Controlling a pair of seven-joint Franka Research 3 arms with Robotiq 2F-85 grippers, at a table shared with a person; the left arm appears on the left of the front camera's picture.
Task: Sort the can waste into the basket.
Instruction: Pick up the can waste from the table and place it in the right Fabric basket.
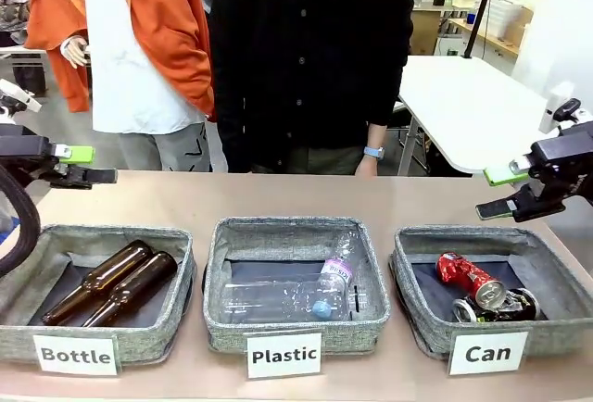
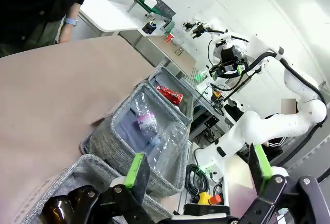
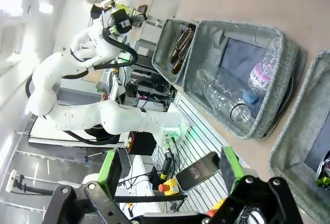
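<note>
Grey baskets (image 1: 422,314) — three, two cans (image 1: 468,275) in one, both claws (image 1: 500,191) open

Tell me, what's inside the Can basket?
Two cans lie in the Can basket: a red can and a dented dark can touching it, on the dark lining. The near wall and label card hide the floor's front part.

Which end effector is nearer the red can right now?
The right end effector: it hangs open well above the Can basket holding the red can. The left end effector hangs open across the table, above the Bottle basket.
</note>
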